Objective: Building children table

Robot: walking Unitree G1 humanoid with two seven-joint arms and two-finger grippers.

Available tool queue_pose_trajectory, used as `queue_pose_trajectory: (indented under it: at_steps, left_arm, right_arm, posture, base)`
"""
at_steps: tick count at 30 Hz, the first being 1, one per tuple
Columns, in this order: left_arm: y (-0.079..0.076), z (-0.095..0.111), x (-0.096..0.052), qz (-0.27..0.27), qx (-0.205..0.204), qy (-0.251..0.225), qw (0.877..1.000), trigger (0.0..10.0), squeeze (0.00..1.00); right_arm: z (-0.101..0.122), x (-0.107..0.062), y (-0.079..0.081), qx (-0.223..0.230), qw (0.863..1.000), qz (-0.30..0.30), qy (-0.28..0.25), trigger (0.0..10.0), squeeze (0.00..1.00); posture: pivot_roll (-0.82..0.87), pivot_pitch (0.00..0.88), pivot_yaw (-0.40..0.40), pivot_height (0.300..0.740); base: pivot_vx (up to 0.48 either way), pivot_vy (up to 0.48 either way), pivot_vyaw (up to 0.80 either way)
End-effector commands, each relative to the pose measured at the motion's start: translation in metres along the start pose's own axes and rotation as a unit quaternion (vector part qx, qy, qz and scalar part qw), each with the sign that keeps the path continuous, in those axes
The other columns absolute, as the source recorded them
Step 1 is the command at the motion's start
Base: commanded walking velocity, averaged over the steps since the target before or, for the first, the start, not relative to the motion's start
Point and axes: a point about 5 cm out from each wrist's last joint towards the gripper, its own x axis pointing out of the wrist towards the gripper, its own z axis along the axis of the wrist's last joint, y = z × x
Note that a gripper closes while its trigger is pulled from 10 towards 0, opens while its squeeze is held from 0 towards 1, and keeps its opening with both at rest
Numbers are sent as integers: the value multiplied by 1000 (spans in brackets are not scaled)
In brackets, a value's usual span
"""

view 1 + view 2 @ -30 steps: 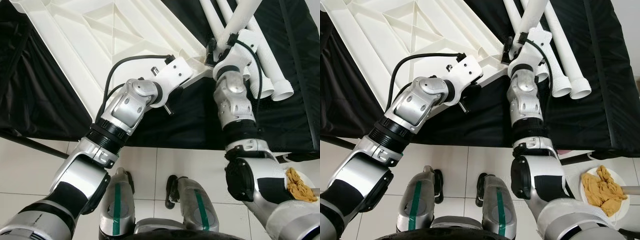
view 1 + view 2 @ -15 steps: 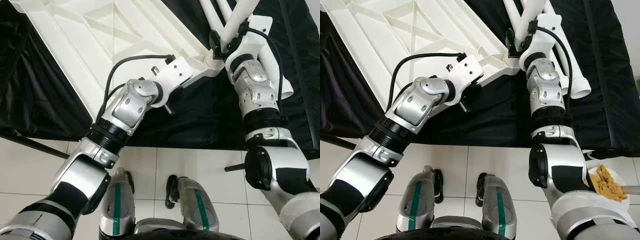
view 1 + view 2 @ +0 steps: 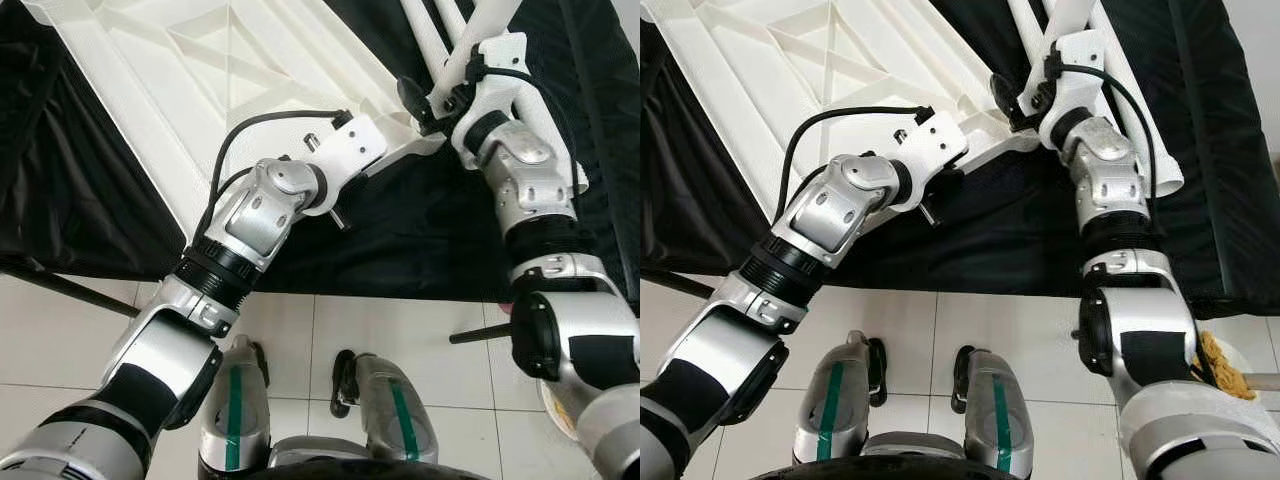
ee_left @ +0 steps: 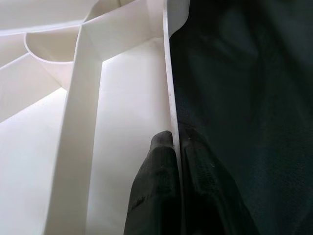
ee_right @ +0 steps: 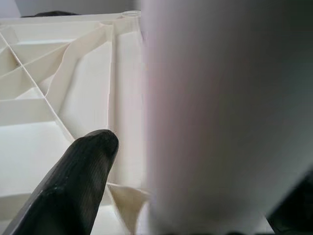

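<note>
The white ribbed tabletop (image 3: 200, 70) lies upside down on black cloth. My left gripper (image 4: 175, 139) is shut on its thin rim (image 4: 168, 73) near the corner, one finger on each side. At that corner a white tube leg (image 3: 480, 35) stands tilted, its lower end at the corner socket (image 3: 425, 135). My right gripper (image 3: 435, 95) is around this leg (image 5: 215, 112) and stands open. One black finger (image 5: 83, 176) is a small gap away from the tube, and the other is mostly hidden behind it.
More white tube legs (image 3: 1160, 150) lie on the black cloth to the right. A plate with yellow-brown pieces (image 3: 1225, 365) sits on the tiled floor at the lower right, beside a black rod (image 3: 480, 335). Another dark bar (image 3: 70, 290) crosses the floor on the left.
My right forearm has swung right and its wrist has risen along the leg. Its black finger now stands out apart from the tube. The left arm has not moved.
</note>
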Motion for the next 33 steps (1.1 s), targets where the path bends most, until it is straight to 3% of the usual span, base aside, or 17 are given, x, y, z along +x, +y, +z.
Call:
queue_pose_trajectory:
  at_steps: [1,5,10,11,12,24,25,27,28,33]
  left_arm:
    - [-8,14,-1,-11,20,-29,999,10000,0]
    - [-7,14,-1,-11,20,-29,999,10000,0]
    - [-7,15,-1,-11,20,-29,999,10000,0]
    - [-7,14,-1,-11,19,-29,999,10000,0]
    - [-7,14,-1,-12,19,-28,999,10000,0]
    - [-6,15,-2,-11,17,-27,999,10000,0]
    - [-6,15,-2,-11,17,-27,999,10000,0]
    - [-6,15,-2,-11,17,-28,999,10000,0]
    - [-6,15,-2,-10,17,-28,999,10000,0]
    - [-5,15,-2,-9,17,-28,999,10000,0]
  right_arm:
    - [2,-1,-4,-8,1000,9,1,10000,0]
    - [3,-8,-17,-14,1000,19,9,10000,0]
    - [2,-10,-20,-13,999,28,15,10000,0]
    - [0,-12,-21,-10,999,37,19,353,0]
    - [-3,-14,-22,-8,999,41,26,0,0]
    - [-10,-17,-19,9,997,73,33,0,0]
    - [-10,-16,-19,14,997,63,33,7961,0]
    - [-10,-16,-19,17,998,56,34,7961,0]
    - [-10,-15,-19,22,998,49,33,10000,0]
    - [-9,-12,-20,42,999,13,29,10000,0]
  posture:
    - [55,50,-29,740]
    - [54,52,-27,740]
    - [54,52,-27,740]
    - [52,58,-24,740]
    - [52,58,-24,740]
    - [50,75,-22,740]
    - [50,75,-23,740]
    - [50,75,-23,740]
    - [50,75,-23,740]
    - [50,81,-28,740]
  base:
    - [0,0,0]
    - [0,0,0]
    - [0,0,0]
    - [0,0,0]
    - [0,0,0]
    - [0,0,0]
    - [0,0,0]
    - [0,0,0]
    - [0,0,0]
    - [0,0,0]
